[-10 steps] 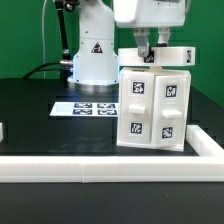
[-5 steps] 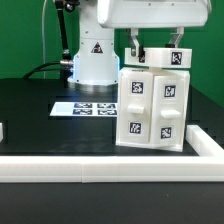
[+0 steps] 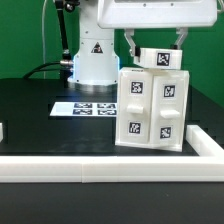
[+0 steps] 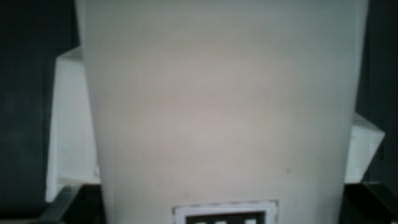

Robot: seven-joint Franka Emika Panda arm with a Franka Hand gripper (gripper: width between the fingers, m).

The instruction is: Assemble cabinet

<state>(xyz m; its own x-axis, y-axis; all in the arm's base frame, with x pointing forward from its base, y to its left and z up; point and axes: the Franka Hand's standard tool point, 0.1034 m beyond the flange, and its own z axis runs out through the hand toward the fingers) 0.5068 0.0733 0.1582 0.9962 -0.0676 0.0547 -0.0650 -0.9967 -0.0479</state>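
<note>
1. Right under the wrist camera, I see the plain white face of a panel (image 4: 214,100) filling nearly the whole picture. A tag (image 4: 222,212) sits at one edge, and slivers of the cabinet body (image 4: 68,120) and dark table show behind it.
2. Only the outside camera gives me the layout. Nearest to it, a long white rail (image 3: 100,165) runs across the front of the black table (image 3: 30,115).
3. Just behind the rail, on the exterior view's right, the cabinet body (image 3: 152,110) stands upright with four tags on its facing side.
4. Directly above the body, the gripper (image 3: 154,48) hangs from the arm's white wrist, which points down and is cut off by the frame's top.
5. A finger stands on each side of the small panel (image 3: 160,58), and the jaws are closed onto it.
6. The panel is tilted, with one tag toward the camera. I cannot tell whether its lower edge touches the body's top.
7. Farther back, on the exterior view's left, the marker board (image 3: 85,107) lies flat, and the robot base (image 3: 92,55) rises behind it.
</note>
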